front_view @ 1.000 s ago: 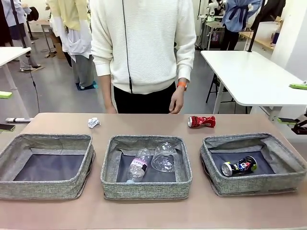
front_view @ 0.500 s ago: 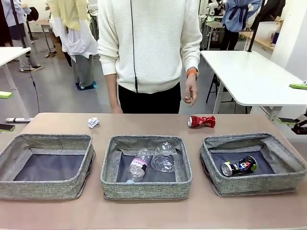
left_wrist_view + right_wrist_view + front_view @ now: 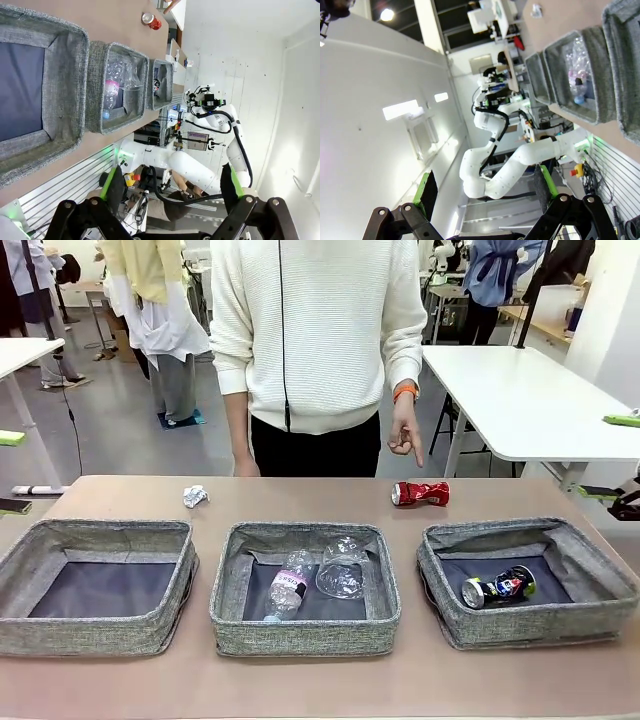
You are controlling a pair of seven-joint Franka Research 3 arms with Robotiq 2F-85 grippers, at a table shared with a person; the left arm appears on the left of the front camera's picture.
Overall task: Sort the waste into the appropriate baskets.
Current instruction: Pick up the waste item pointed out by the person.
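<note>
Three grey woven baskets stand in a row: left [image 3: 97,530], middle [image 3: 228,585], right [image 3: 440,585]. A clear bottle [image 3: 288,585] and a clear cup [image 3: 343,568] lie in the middle one. The crushed black can [image 3: 499,587] lies in the right one, and the left one holds nothing. On the table behind them lie a crushed red can [image 3: 420,493] and a white paper ball [image 3: 195,496]. The person's hand [image 3: 406,435] points a finger down above the red can. My left gripper [image 3: 170,187] is open beyond the table's left end, my right gripper [image 3: 485,190] open beyond its right end.
The person stands at the table's far side, behind the middle basket. In the left wrist view the baskets [image 3: 95,90] run away in a line with the red can [image 3: 151,21] beyond. A white table [image 3: 520,400] stands at the back right.
The person has shifted a little to the right. Their hand has moved right and now points a finger down over the red can. Grippers and waste have not moved.
</note>
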